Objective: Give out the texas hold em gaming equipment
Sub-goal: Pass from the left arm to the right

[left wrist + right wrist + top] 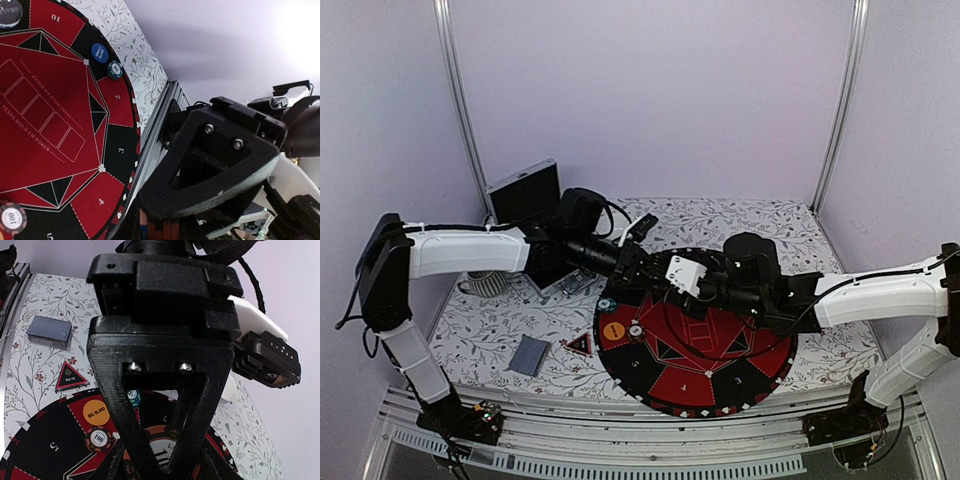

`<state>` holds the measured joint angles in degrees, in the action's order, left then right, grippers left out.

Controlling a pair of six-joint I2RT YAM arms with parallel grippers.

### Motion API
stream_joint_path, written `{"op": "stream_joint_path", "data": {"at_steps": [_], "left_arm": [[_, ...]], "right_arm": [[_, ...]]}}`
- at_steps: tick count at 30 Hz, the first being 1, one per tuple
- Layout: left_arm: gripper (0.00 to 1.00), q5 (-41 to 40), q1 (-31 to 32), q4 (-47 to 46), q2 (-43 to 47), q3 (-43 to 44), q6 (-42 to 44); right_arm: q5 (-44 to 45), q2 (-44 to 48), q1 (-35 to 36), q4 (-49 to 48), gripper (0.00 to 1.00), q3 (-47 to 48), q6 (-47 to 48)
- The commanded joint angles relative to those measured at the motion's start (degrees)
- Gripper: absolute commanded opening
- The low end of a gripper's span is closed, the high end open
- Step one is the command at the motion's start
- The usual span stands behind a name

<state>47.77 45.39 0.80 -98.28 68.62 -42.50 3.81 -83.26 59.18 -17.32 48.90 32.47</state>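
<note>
The left gripper is clenched, with only cut-off striped chip edges peeking beside its tips, the right gripper's jaws unreadable behind its own finger over a half-hidden brown chip, orange button just left of them; the blue button reads clearly only from the left wrist.

Robot lab cell: plain walls, alu frame, bench rail.

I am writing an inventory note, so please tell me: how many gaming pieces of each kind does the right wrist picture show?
Stack of grey-blue-backed playing cards: 1
Red-and-black triangular marker: 1
Round orange button disc: 1
Round striped-edge poker chips: 3
Total: 6
</note>
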Motion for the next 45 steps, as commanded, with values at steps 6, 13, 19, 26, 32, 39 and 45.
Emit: {"op": "stream_joint_path", "data": {"at_steps": [6,13,19,26,32,39,45], "left_arm": [[0.0,2.76,1.63,-7.25,-6.71,1.94,-2.36],[0.0,2.59,2.03,-8.74,-9.34,1.4,-3.42],[0.0,0.76,2.15,-9.72,-10.5,1.25,-4.92],[0.0,0.02,3.74,-8.01,-15.54,2.44,-4.03],[0.0,-1.35,8.89,7.03,-25.66,14.22,5.31],[0.0,1.23,13.4,15.85,-32.68,22.6,11.1],[0.0,2.34,10.45,-6.04,-23.93,11.2,-4.59]], "right_arm": [[7.31,2.89,-1.83,4.89,0.13,-4.94,-10.73],[6.57,5.44,-1.86,6.99,0.47,-6.75,-14.11],[6.45,8.28,-1.87,10.78,0.71,-6.94,-16.1],[0.7,15.67,-2.59,19.89,0.99,-5.61,-22.46],[-0.2,20.07,-7.74,30.85,0.99,0.68,-33.61],[5.31,21.02,-8.22,41.99,0.99,4.7,-38.25],[-4.27,21.57,-10.62,48.45,1.0,8.48,-44.87]]}}
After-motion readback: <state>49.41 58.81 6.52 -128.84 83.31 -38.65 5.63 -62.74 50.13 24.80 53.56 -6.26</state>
